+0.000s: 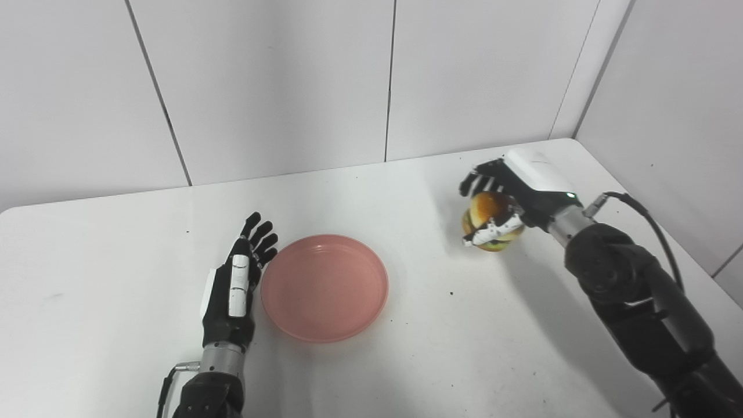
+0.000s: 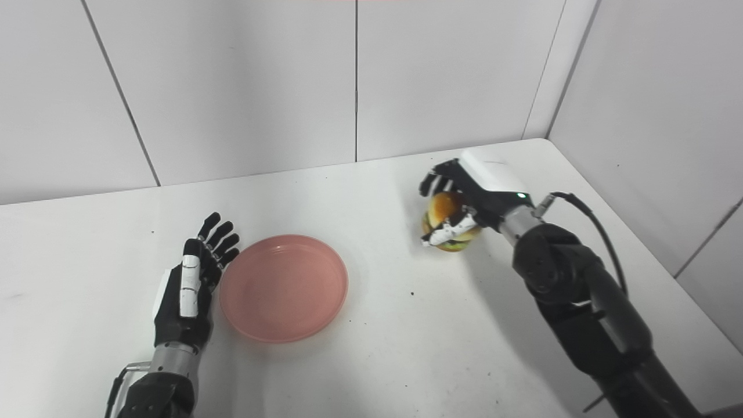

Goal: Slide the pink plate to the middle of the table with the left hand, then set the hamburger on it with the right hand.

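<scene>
Left eye view gives me the pink plate lying flat near the middle of the white table, round, shallow and bare, with a raised rim. My left hand rests just beside its left edge, fingers straight and spread, holding nothing. Well off to the right I see my right hand curled around the burger, a golden bun over green and yellow layers, gripped from above.

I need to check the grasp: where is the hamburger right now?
In both head views the hamburger sits at the table's right rear, wrapped by the right hand, well right of the pink plate.
</scene>
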{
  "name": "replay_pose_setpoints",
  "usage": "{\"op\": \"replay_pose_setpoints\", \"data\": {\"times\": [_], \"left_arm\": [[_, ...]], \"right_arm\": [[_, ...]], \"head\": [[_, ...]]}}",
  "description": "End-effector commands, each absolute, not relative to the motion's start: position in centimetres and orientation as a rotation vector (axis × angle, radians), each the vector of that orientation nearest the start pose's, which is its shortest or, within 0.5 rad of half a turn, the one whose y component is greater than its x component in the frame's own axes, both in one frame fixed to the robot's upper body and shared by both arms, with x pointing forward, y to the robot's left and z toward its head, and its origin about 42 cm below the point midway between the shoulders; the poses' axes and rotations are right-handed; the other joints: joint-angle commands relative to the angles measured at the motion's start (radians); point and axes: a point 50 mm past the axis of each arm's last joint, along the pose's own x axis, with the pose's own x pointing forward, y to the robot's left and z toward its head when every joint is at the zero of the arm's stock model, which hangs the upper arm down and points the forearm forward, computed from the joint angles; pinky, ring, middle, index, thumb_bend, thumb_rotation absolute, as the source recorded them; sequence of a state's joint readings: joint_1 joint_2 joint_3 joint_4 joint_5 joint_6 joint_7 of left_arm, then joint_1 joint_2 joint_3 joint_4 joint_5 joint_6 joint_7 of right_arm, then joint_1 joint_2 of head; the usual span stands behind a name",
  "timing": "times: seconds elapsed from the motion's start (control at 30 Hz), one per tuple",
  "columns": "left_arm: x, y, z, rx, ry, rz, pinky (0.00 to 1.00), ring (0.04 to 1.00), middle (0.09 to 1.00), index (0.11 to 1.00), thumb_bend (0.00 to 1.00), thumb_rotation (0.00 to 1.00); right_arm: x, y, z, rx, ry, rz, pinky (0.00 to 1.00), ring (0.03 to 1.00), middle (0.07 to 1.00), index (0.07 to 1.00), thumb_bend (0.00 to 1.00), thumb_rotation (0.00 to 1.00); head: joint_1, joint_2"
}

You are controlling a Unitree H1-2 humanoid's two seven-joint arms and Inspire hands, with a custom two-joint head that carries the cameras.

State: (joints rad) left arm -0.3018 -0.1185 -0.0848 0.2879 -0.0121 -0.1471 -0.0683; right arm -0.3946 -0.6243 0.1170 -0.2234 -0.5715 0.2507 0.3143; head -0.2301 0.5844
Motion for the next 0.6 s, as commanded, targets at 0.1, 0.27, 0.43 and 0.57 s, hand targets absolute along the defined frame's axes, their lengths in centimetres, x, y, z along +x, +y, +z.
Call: {"op": "replay_pose_setpoints", "data": {"times": [0.1, 0.27, 0.43, 0.57], "left_arm": [[35.6, 10.6, 10.9, -0.174, -0.134, -0.228, 0.87, 0.882, 0.905, 0.897, 0.76, 1.0], [35.5, 10.4, 11.0, -0.218, -0.151, -0.211, 0.89, 0.898, 0.913, 0.91, 0.74, 1.0], [35.6, 10.4, 11.1, -0.218, -0.152, -0.21, 0.9, 0.921, 0.916, 0.912, 0.73, 1.0], [35.7, 10.4, 11.1, -0.207, -0.134, -0.222, 0.92, 0.931, 0.924, 0.921, 0.75, 1.0]], "right_arm": [[37.7, -26.9, 33.7, -1.205, -0.447, 0.192, 0.38, 0.424, 0.493, 0.515, 0.52, 0.0], [38.3, -23.4, 33.9, -1.168, -0.498, 0.279, 0.41, 0.44, 0.487, 0.504, 0.52, 0.0], [39.1, -20.3, 33.3, -1.159, -0.51, 0.373, 0.34, 0.407, 0.477, 0.525, 0.52, 0.0], [39.7, -18.3, 32.3, -1.162, -0.502, 0.437, 0.29, 0.384, 0.468, 0.534, 0.51, 0.0]], "head": [[0.005, 0.001], [0.013, 0.0], [0.018, 0.002], [0.021, 0.004]]}}
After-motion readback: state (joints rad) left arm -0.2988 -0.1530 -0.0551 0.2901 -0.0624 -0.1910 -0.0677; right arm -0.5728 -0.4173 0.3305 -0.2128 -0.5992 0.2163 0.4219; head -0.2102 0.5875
